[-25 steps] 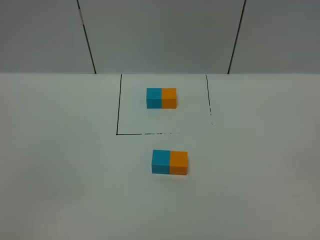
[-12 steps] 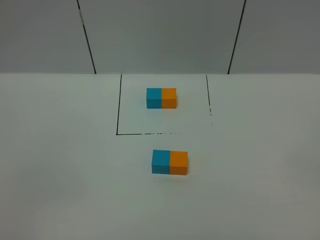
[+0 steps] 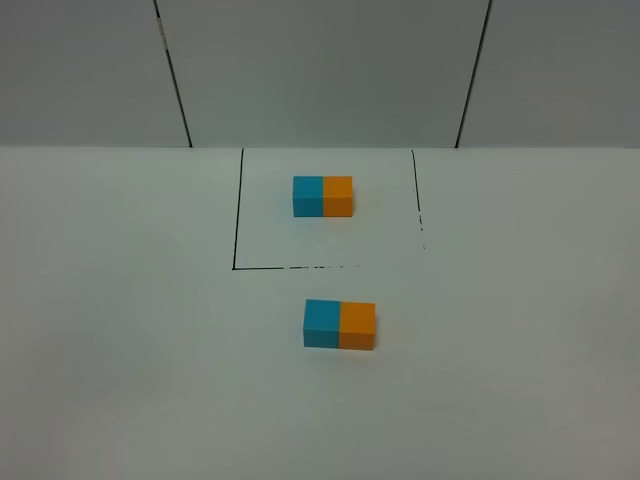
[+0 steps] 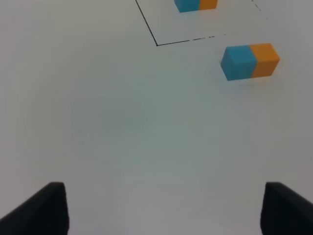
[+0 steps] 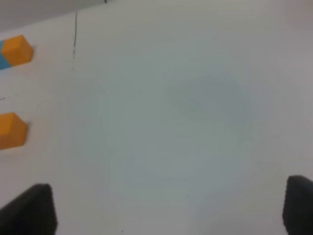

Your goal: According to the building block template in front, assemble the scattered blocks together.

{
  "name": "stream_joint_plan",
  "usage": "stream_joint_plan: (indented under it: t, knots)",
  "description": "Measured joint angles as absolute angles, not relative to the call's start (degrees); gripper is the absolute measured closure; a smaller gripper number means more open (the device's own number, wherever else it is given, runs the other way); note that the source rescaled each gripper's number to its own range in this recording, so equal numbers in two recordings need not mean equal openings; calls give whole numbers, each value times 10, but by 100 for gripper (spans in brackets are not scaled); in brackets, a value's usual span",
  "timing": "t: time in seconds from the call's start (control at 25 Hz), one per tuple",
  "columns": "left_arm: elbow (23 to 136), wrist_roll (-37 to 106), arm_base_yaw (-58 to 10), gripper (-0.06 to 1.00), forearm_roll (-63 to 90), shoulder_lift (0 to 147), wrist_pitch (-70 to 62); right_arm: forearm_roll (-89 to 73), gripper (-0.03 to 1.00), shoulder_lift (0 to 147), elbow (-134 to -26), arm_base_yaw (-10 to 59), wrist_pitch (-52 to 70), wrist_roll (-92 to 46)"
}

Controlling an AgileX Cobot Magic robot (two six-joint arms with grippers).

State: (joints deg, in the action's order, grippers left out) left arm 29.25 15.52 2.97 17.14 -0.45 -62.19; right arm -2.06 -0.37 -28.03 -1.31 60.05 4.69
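**Q:** Where are your blocks right now?

**A:** You have the blue cube (image 3: pixel 322 323) and the orange cube (image 3: pixel 357 326) sitting flush against each other on the white table (image 3: pixel 120 330), blue on the left and orange on the right in the high view. They form one short bar just in front of the black-lined square (image 3: pixel 235 225). Inside that square, toward its back, sits your template (image 3: pixel 323 196), a slightly smaller-looking bar with the same order: blue left, orange right. The two bars are apart, with the square's front line between them, and the nearer bar lies a little to the right of the template.

**Q:** And the grippers?

**A:** Neither touches anything. In the left wrist view your left gripper (image 4: pixel 164 210) shows two dark fingertips (image 4: pixel 41 208) set wide apart over bare table, nothing between them; both bars lie well ahead of it. In the right wrist view your right gripper (image 5: pixel 168 208) likewise has its fingertips (image 5: pixel 299 203) spread, holding nothing; only the orange ends of the two bars and a sliver of the farther bar's blue appear at the frame edge. Neither arm appears in the high view.
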Motion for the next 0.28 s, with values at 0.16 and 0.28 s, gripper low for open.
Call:
stream_joint_plan:
  t: [0.16, 0.28]
  knots:
    - [292, 155, 30, 27, 171, -4, -622, -21, 12, -4, -280, -13, 601, 49]
    - [292, 155, 30, 27, 171, -4, -622, -21, 14, -4, -280, -13, 601, 49]
